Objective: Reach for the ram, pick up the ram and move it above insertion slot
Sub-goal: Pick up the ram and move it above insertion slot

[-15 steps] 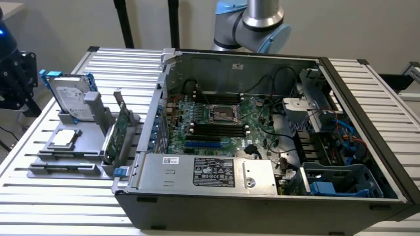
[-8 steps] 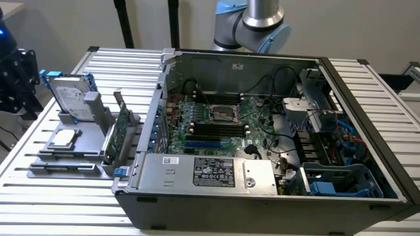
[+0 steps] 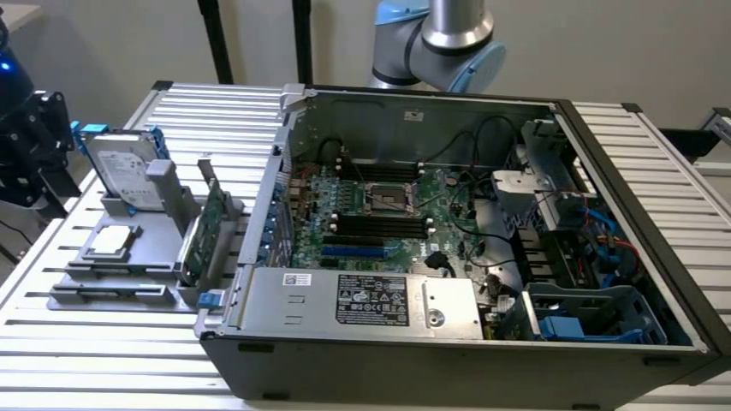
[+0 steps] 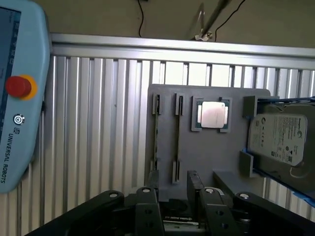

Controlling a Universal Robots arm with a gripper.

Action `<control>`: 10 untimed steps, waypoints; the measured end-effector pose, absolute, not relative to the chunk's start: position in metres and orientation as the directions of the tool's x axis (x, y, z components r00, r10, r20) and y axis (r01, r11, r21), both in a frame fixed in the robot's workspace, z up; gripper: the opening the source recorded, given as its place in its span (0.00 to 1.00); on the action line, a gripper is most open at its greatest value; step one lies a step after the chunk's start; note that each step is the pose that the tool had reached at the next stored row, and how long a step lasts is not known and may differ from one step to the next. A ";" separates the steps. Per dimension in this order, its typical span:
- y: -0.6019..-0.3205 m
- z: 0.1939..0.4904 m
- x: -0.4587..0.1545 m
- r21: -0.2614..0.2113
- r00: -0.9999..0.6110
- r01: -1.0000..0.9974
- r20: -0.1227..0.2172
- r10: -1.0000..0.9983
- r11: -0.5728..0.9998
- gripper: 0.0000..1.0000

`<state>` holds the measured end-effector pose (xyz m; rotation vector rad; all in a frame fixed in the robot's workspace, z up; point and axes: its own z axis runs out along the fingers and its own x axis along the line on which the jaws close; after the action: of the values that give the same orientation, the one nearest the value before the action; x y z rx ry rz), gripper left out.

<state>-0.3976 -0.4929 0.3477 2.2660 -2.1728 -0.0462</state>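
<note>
Grey plastic makes up the fixture [image 4: 211,162] lying on the ribbed metal table [image 4: 98,147], and the wrist view looks down on it; a thin dark strip, which reads as the ram [image 4: 177,140] seen edge-on, stands in a slot between small clips, just beside a silver processor [image 4: 213,114] and well apart from the hard drive [image 4: 278,137]; the gripper [image 4: 173,184] hangs over one end of that slot, its black fingers [image 4: 194,184] spread with bare fixture showing between them, holding nothing; a pale blue teach pendant [image 4: 19,98] with a red button [image 4: 18,86] shows over the table. The exterior view adds the open computer case [image 3: 639,257], just beside the fixture on the exterior view's right; its motherboard carries the black insertion slots [image 3: 377,224] next to the processor socket; the arm [image 3: 451,38] stands high behind the case; a green board [image 3: 197,247] stands on edge in the fixture near the case wall, though whether that board is the ram cannot be told from there.
</note>
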 end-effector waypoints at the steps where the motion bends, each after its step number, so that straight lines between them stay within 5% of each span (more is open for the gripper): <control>1: -0.493 0.346 -0.398 0.021 0.042 -0.999 -0.020 -0.999 -0.042 0.36; 10: -0.493 0.329 -0.403 0.019 0.046 -0.999 -0.020 -0.999 -0.046 0.36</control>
<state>-0.4034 -0.4929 0.3294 2.2718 -2.1696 -0.0428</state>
